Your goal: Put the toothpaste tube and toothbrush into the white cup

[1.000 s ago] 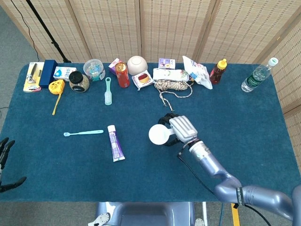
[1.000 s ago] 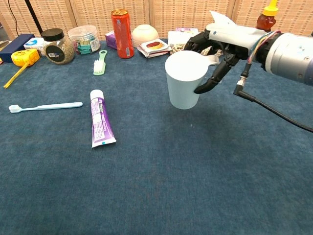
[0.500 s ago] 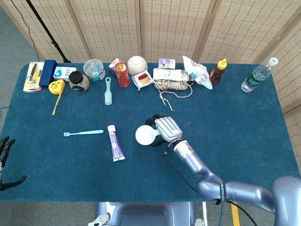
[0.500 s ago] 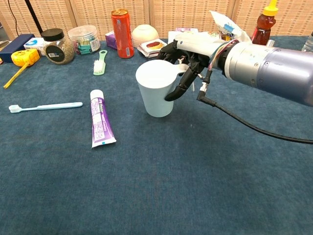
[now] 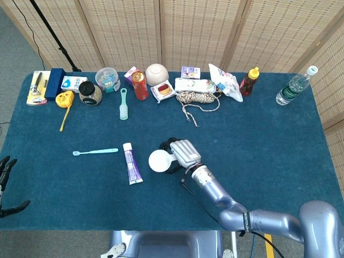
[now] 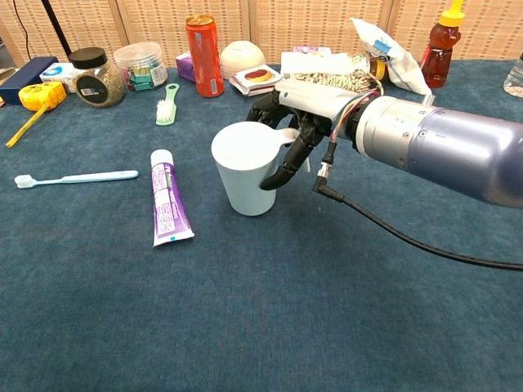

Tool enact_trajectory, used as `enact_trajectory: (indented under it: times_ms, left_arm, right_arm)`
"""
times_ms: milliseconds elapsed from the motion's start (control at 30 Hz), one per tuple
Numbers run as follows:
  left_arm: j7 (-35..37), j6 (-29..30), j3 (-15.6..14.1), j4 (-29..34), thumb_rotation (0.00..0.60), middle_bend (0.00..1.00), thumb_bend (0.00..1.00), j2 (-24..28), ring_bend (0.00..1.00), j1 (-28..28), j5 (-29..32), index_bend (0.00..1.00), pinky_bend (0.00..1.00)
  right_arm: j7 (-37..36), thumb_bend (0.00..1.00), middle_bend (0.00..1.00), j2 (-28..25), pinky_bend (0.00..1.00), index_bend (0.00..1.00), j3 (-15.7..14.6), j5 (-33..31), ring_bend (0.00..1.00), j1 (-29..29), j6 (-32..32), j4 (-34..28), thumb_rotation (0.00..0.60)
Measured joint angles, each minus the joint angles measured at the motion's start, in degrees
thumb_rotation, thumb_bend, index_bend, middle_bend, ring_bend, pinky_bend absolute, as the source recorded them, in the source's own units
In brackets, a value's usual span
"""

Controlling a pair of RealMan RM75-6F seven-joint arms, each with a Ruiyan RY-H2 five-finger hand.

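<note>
White plastic is what we have in our right hand [image 6: 292, 131]: its dark fingers wrap the handle side of the white cup [image 6: 246, 167], which sits upright just beside the toothpaste tube [image 6: 167, 204]. From the chest view we cannot tell whether the cup's base rests on the blue tablecloth [image 6: 270, 318] or hangs just above it.

As we judge it, nothing has gone into the cup yet. The toothpaste tube lies flat on the cloth, cap end away from us, and the light-blue toothbrush [image 6: 75, 176] lies flat further to our left, apart from the tube. Both insertions remain, so we are at the staging step of placing the cup near them.

Our left hand [image 5: 6, 174] shows only as dark fingers at the edge of the head view, well apart from the toothbrush; they look spread with nothing in them, though most of the hand is cut off. The chest view does not show it at all.

The cup's interior reads as plain white from above, and we cannot see its bottom clearly. Along the far edge, the red can [image 6: 203, 43] and other clutter sit well away from the work.
</note>
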State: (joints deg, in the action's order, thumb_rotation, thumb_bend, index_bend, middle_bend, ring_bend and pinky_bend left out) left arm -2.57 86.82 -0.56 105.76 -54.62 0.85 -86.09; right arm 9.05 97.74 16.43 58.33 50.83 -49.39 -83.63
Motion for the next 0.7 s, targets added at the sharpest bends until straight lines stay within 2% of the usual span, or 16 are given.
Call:
enact_trajectory:
  times_ms: [133,200,267,333,467,700]
  left_arm:
    - [0.38,0.16,0.00,-0.08,0.600,0.00,0.03,0.11,0.00,0.08,-0.01,0.00,0.00]
    - [0.69,0.20,-0.01,-0.14,0.600,0.00,0.03,0.19,0.00,0.11,-0.04,0.00,0.00]
    - [0.78,0.32,-0.01,-0.24,0.600,0.00,0.02,0.22,0.00,0.14,-0.10,0.00,0.00]
    - [0.87,0.33,-0.03,-0.23,0.600,0.00,0.02,0.24,0.00,0.16,-0.14,0.00,0.00]
    - [0.83,0.43,-0.05,-0.17,0.600,0.00,0.02,0.24,0.00,0.21,-0.13,0.00,0.00]
    - [1.03,0.54,-0.09,-0.16,0.600,0.00,0.02,0.28,0.00,0.27,-0.22,0.00,0.00]
  right_arm:
    - [-0.60,0.00,0.34,-0.14,0.30,0.34,-0.32,0.69,0.15,-0.09,0.12,-0.09,0.600]
    - [-0.68,0.00,0.25,-0.26,0.28,0.25,-0.69,1.69,0.08,-0.24,-0.14,0.10,0.600]
    - [-0.80,0.00,0.09,-0.35,0.22,0.09,-1.21,2.96,0.01,-0.47,-0.54,0.34,0.600]
    - [-1.59,0.00,0.01,-0.63,0.17,0.01,-1.79,4.33,0.00,-0.81,-0.72,0.35,0.600]
    - [-3.21,0.00,0.00,-2.09,0.07,0.00,-2.64,6.05,0.00,-1.34,-0.34,-0.34,0.600]
    - [-3.59,0.00,0.00,-5.50,0.00,0.00,-3.27,7.17,0.00,-2.54,-0.79,-4.25,0.600]
